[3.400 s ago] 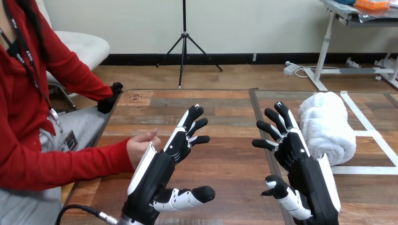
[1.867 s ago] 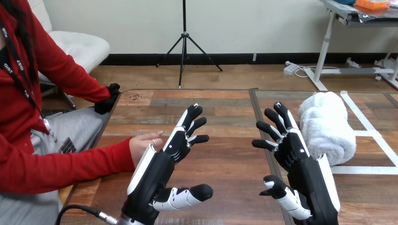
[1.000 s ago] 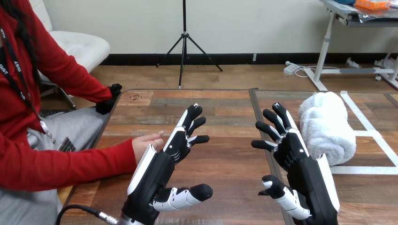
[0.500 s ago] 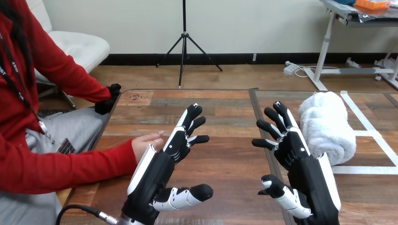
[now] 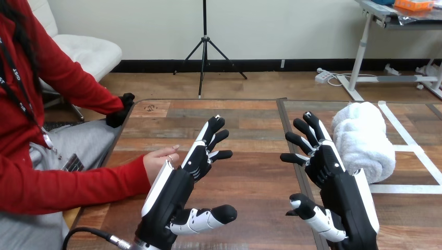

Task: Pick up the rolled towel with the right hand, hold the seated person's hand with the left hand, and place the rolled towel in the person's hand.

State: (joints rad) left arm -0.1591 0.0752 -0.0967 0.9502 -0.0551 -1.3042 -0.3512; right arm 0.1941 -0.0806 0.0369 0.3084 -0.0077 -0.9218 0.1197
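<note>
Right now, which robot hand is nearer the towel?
Right. The right hand hangs open just left of the towel, not visibly touching it. The left hand is open farther left, beside the person's hand.

White rolled towel (image 5: 362,140) on wooden table (image 5: 250,117)

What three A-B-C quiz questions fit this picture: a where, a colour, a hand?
1. Where is the rolled towel? A. on the table, beside the right hand B. in a box C. under the table
2. What colour is the rolled towel? A. red B. white C. blue
3. How is the right hand? A. open B. a fist C. shut on the rolled towel
Answers: A, it lies on the table right of that hand; B, its cloth is white; A, its fingers are spread, holding nothing.
</note>
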